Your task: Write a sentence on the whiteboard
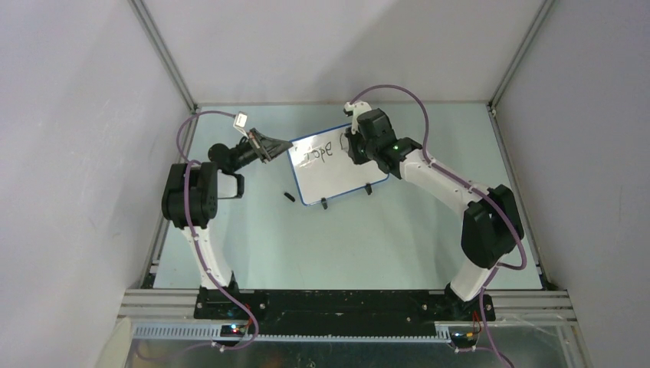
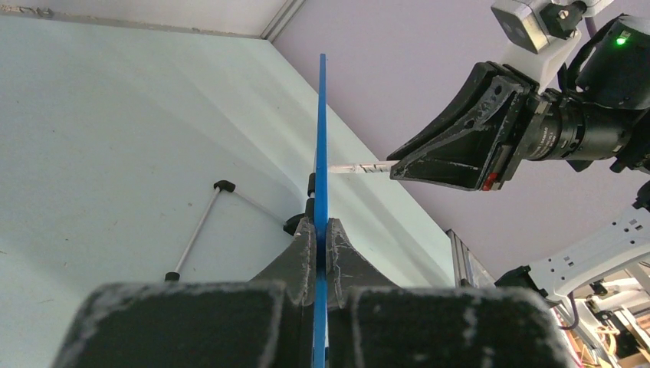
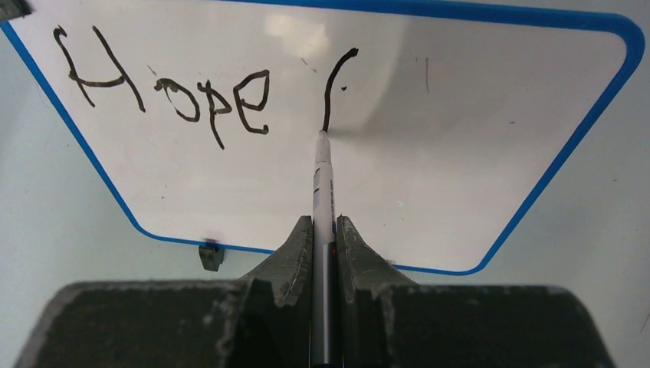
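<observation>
Closest to the lens of the left wrist camera are the two dark fingers of the left claw (image 2: pixel 322 230). They are clenched on the thin blue frame of the whiteboard (image 2: pixel 320 138), which this view shows edge-on, like one blue line going up between the fingers. From above, this claw grasps the board at its left short edge.

The whiteboard is at the far middle of the pale worktop (image 1: pixel 306 245), turned at a slant, with its two black clip feet (image 1: pixel 324 204) on the edge that faces the arm bases. I cannot tell if the board lies flat or is lifted a little. A small black object (image 1: pixel 289 197) lies on the worktop just beside the board's near left corner, apart from the frame.

On the white surface the sentence (image 3: pixel 169 88) is only begun. The word "Hope" is there in thin black strokes near the left end, and to the right of it is one curved stroke, like a hook. The rest of the surface is blank, except for some faint small marks.

The marker (image 3: pixel 323 192), slim with a white barrel and a black tip, points at the board. Its tip meets the lower end of the curved stroke.

The right claw (image 3: pixel 324 230) is clenched around the barrel of the marker, one finger on each side. It reaches over the right part of the board.
</observation>
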Motion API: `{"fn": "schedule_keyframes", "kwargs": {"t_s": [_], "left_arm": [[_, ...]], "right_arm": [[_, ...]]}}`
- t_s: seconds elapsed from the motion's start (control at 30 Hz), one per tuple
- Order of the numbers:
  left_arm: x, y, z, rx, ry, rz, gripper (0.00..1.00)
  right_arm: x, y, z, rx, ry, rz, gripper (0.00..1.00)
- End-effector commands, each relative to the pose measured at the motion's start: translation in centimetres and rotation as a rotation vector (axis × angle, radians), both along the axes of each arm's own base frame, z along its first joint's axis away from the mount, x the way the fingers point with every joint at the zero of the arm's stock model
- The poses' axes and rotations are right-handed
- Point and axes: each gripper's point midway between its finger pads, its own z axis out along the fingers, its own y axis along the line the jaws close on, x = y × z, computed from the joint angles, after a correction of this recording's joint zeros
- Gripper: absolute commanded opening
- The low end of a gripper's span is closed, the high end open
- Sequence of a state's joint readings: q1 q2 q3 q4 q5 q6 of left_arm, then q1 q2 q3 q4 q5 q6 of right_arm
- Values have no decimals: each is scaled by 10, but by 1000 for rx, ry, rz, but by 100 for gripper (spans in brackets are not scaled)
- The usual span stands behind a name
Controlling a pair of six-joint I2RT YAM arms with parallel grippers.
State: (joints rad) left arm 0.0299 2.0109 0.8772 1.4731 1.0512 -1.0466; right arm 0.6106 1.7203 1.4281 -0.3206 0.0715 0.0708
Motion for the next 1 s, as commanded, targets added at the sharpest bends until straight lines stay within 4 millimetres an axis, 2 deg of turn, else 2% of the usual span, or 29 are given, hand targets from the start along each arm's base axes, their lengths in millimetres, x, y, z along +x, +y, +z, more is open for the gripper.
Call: {"fn": "schedule_keyframes", "kwargs": {"t_s": [0.0, 0.13, 0.33, 0.47, 0.97], "left_arm": [[-5, -5, 13, 15, -78, -39, 0], [-5, -5, 12, 15, -78, -39, 0], [-5, -5, 12, 15, -77, -40, 0], [-6, -5, 12, 16, -77, -41, 0], [-6, -5, 12, 16, -78, -41, 0]], "right_arm": [[-5, -4, 6, -13, -17, -4, 0], [-6, -1, 12, 1, -31, 6, 0], [-4, 1, 40, 36, -78, 11, 0], [-3, 3, 51, 48, -96, 15, 0], [10, 15, 49, 41, -83, 29, 0]]}}
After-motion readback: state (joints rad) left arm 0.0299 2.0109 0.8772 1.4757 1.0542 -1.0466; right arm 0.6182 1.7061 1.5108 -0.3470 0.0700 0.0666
